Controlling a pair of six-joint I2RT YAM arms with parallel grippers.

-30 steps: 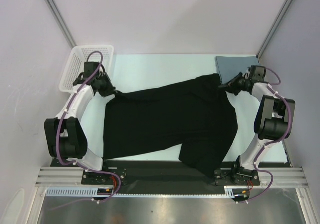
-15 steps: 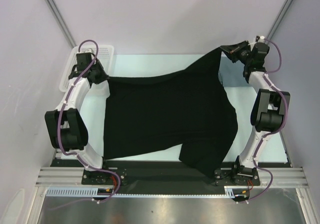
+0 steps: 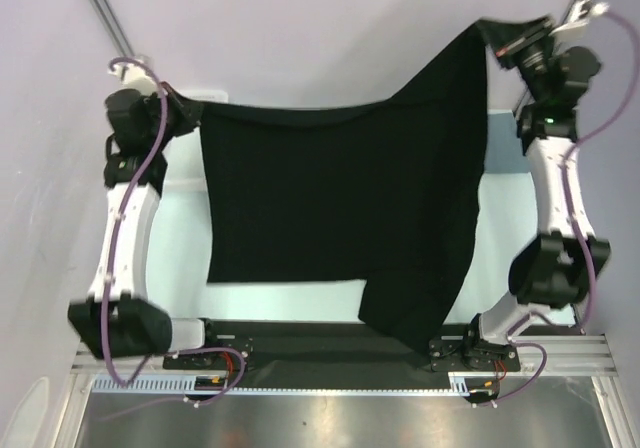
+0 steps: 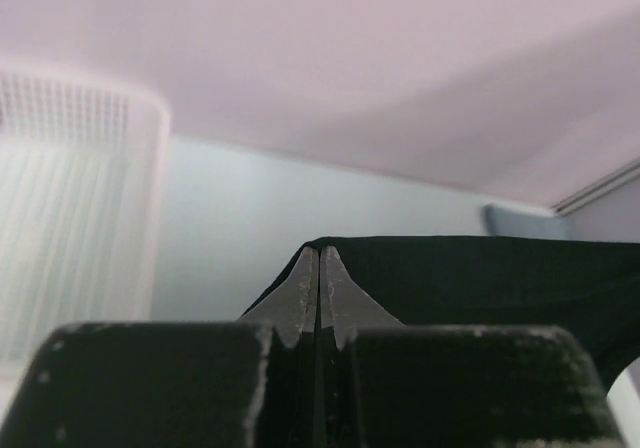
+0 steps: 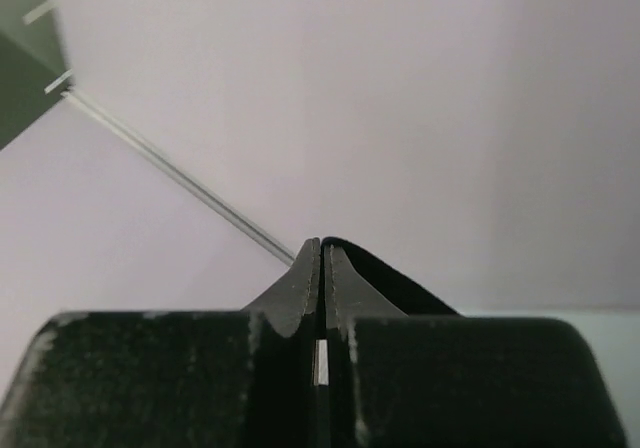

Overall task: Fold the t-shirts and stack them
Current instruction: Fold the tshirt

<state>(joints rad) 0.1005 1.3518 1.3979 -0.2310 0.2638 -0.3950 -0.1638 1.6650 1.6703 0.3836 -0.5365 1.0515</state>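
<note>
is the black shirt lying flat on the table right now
No, the left gripper and right gripper hold its top corners raised, so the black shirt hangs between them.

Arms: two, one left arm (image 3: 125,228) and one right arm (image 3: 560,178).

Grippers: two, one left gripper (image 4: 318,268) and one right gripper (image 5: 322,258). Each has two fingers, four in total.

T-shirts: two. One black t-shirt (image 3: 340,198) spans from the left gripper to the right gripper. One slate grey-blue t-shirt (image 4: 515,220) lies beyond the left gripper, to its right.

Baskets: one white mesh basket (image 4: 70,198), to the left of the left gripper.

Tables: one table (image 3: 180,248), below both grippers.
</note>
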